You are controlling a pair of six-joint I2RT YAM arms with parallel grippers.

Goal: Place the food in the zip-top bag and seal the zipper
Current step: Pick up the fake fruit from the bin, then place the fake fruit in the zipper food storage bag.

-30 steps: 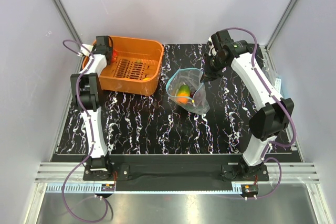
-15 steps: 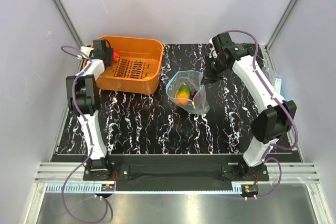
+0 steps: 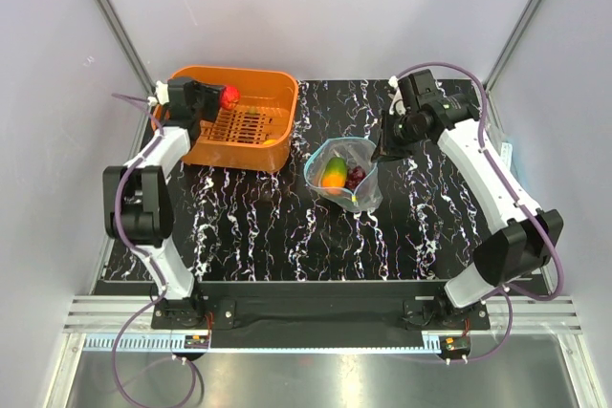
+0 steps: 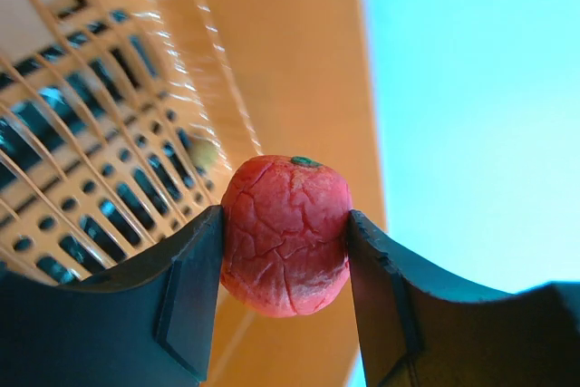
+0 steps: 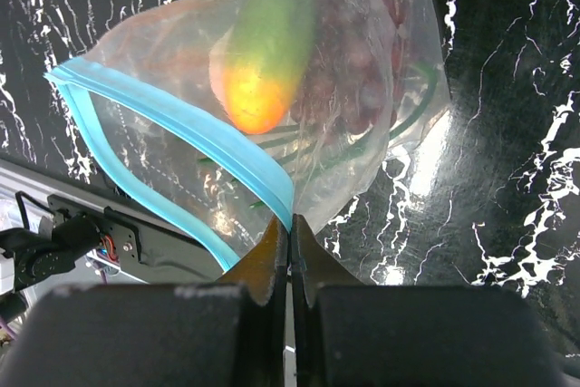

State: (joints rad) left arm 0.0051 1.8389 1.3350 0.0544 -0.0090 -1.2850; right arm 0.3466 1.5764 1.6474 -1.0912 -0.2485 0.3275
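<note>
My left gripper (image 3: pixel 222 97) is shut on the red apple (image 4: pixel 285 233), which also shows in the top view (image 3: pixel 229 96), and holds it above the orange basket (image 3: pixel 277 102). My right gripper (image 5: pixel 291 221) is shut on the teal-blue zipper strip (image 5: pixel 181 124) of the clear zip-top bag (image 3: pixel 344 174) and holds its mouth open. Inside the bag lie the orange-green mango (image 3: pixel 333 173), dark purple grapes (image 3: pixel 356 177) and thin green chives (image 5: pixel 403 111). The mango (image 5: pixel 267 52) shows through the plastic in the right wrist view. A small yellow lemon (image 4: pixel 203 152) rests on the basket floor.
The basket stands at the back left of the black marbled mat (image 3: pixel 249 226). Grey walls and slanted metal posts (image 3: pixel 110 16) close in both sides. The table's front rail (image 3: pixel 316 317) runs between the arm bases.
My left gripper has lifted the apple up and to the right over the basket. My right gripper has shifted right and nearer, pulling the bag's mouth with it.
</note>
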